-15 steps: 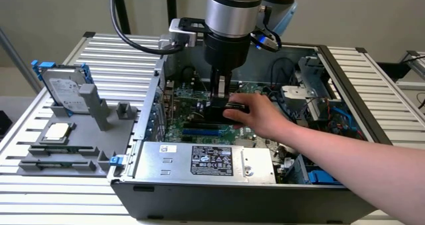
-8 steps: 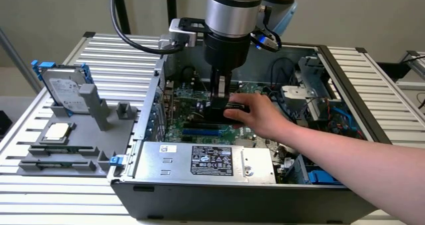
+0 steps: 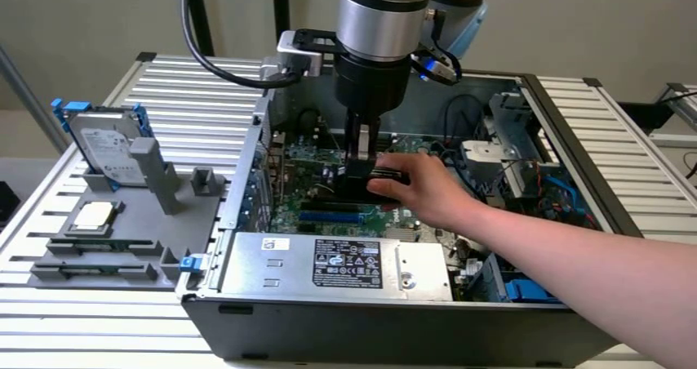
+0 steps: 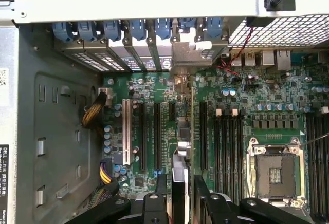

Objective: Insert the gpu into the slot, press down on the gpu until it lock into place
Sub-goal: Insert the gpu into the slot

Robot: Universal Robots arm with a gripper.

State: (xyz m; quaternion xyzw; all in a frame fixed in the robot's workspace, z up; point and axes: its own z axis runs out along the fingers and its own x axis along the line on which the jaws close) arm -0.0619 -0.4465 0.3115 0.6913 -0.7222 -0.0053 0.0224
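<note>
My gripper [image 3: 365, 173] reaches down into the open computer case [image 3: 245, 173] and is shut on the gpu [image 3: 370, 188], a small black card held upright over the motherboard [image 3: 294, 210]. A person's hand [image 3: 423, 191] comes in from the exterior view's right and rests on the card's end. The bright-blue slot [image 3: 326, 217] lies just below and in front of the card, toward the power supply; I cannot tell if the card's edge touches it. In the wrist view the gpu [image 4: 181, 147] shows edge-on between my black fingers [image 4: 154, 203], its metal bracket [image 4: 187, 59] at the case's rear wall.
The silver labelled power-supply box [image 3: 338, 263] sits at the case's front. A hard drive [image 3: 104, 144] stands on a grey fixture at the exterior view's left. The CPU socket [image 4: 275, 170], black memory sockets [image 4: 229, 147] and yellow-black cables [image 4: 95, 113] flank the card.
</note>
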